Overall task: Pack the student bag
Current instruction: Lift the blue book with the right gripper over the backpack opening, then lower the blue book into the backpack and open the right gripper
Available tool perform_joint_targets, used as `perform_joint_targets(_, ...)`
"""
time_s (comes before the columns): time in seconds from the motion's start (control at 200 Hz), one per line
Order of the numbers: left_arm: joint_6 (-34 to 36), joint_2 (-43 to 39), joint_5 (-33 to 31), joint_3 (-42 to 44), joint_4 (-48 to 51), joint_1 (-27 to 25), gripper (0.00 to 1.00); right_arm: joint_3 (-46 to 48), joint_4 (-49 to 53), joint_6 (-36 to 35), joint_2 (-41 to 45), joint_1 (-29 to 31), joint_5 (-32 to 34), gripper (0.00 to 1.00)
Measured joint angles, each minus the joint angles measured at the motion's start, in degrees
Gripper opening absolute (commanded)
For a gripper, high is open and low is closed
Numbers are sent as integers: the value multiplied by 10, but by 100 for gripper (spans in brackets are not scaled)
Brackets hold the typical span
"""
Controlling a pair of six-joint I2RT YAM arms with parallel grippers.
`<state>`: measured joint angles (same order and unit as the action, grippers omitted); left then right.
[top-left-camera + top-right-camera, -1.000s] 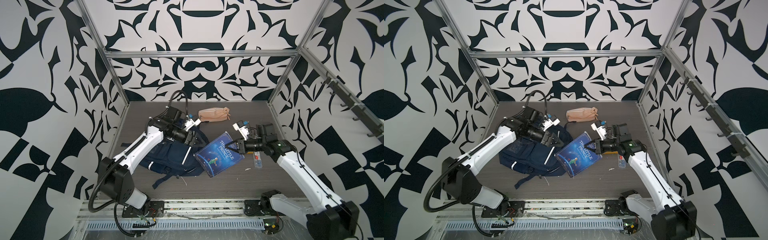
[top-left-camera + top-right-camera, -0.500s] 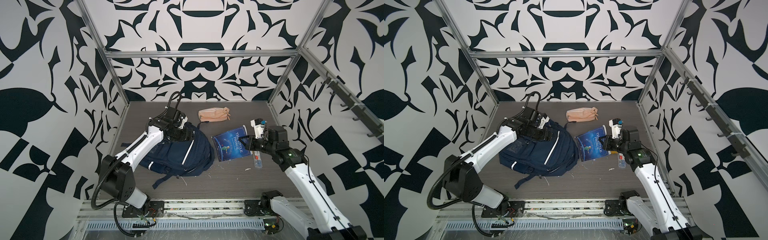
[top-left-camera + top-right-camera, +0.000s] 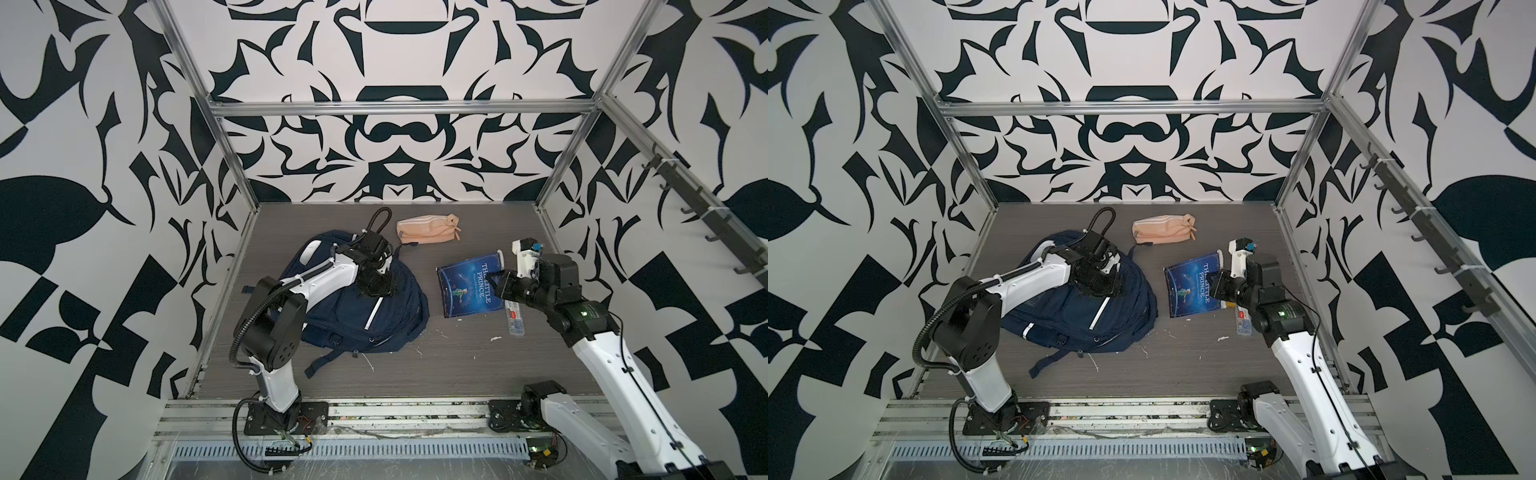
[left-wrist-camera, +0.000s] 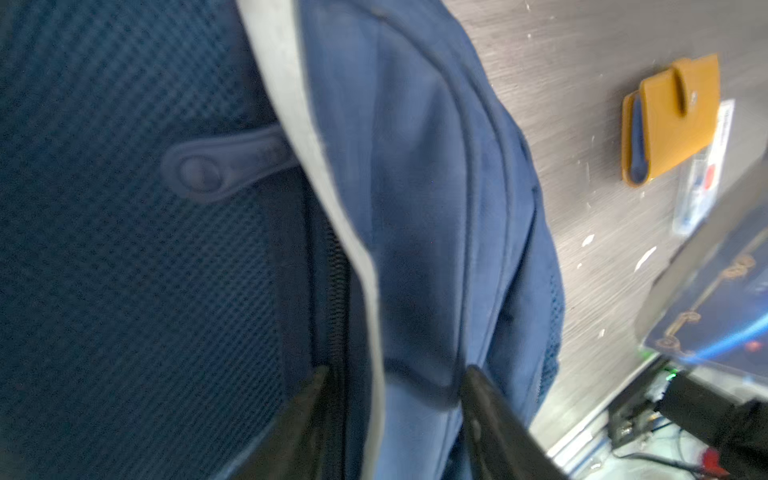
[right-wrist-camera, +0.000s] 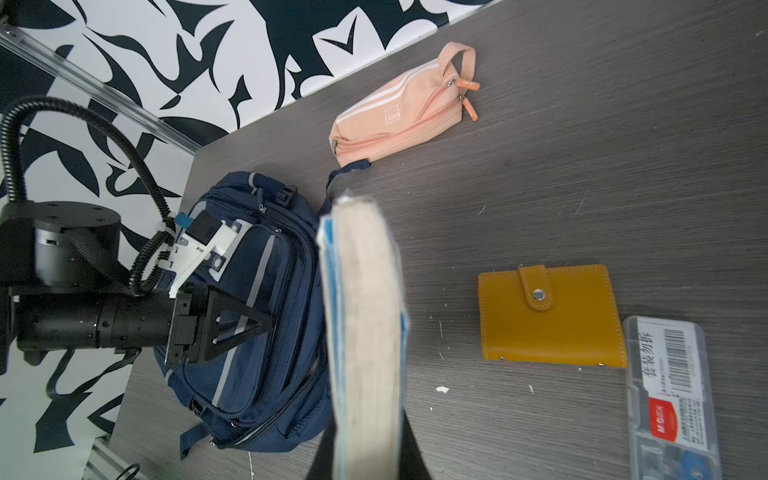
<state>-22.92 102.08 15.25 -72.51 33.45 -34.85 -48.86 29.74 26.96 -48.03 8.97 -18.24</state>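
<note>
The student bag (image 3: 365, 316) (image 3: 1084, 316), navy with white stripes, lies flat on the left of the table. My left gripper (image 3: 376, 286) (image 3: 1100, 284) presses down on its upper front. In the left wrist view the left gripper (image 4: 395, 374) has its jaws on either side of a fold of bag fabric (image 4: 415, 208) with a white stripe, pinching it. My right gripper (image 3: 500, 286) (image 3: 1219, 286) is shut on the edge of a blue book (image 3: 469, 286) (image 3: 1192, 286), held right of the bag. The right wrist view shows the book's page edge (image 5: 361, 311) between the jaws.
A peach-pink pencil pouch (image 3: 428, 227) (image 5: 399, 112) lies at the back centre. A yellow wallet (image 5: 548, 316) (image 4: 669, 116) and a clear plastic case (image 3: 515, 324) (image 5: 669, 395) lie on the table under and beside my right gripper, near the right wall.
My right gripper has drawn the book back to the right, away from the bag. My left gripper has come down onto the bag, its jaws have narrowed on the fabric, and the bag still lies flat.
</note>
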Motion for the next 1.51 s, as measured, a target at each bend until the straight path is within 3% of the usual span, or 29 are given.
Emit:
perform_joint_targets(0.09,-6,0,6,2,-14,-2,15,4,0,4,14,0,6,0)
perform_joint_targets(0.125,-7,0,7,4,-19,-3,0,7,0,5,19,0,9,0)
perform_joint_targets(0.425,-3,-60,41,9,-32,6,0,32,1,30,45,0,20,0)
perform_joint_targets(0.675,-28,-174,132,10,-59,67,0,52,-16,65,44,0,17,0)
perform_joint_targets(1.02,-134,-242,252,68,-181,123,0,49,-72,130,-1,22,3,0)
perform_joint_targets(1.315,-207,-242,287,80,-277,123,0,47,-152,227,-52,145,48,0)
perform_joint_targets(1.505,-230,-242,293,96,-316,115,0,47,-240,296,-134,233,111,0)
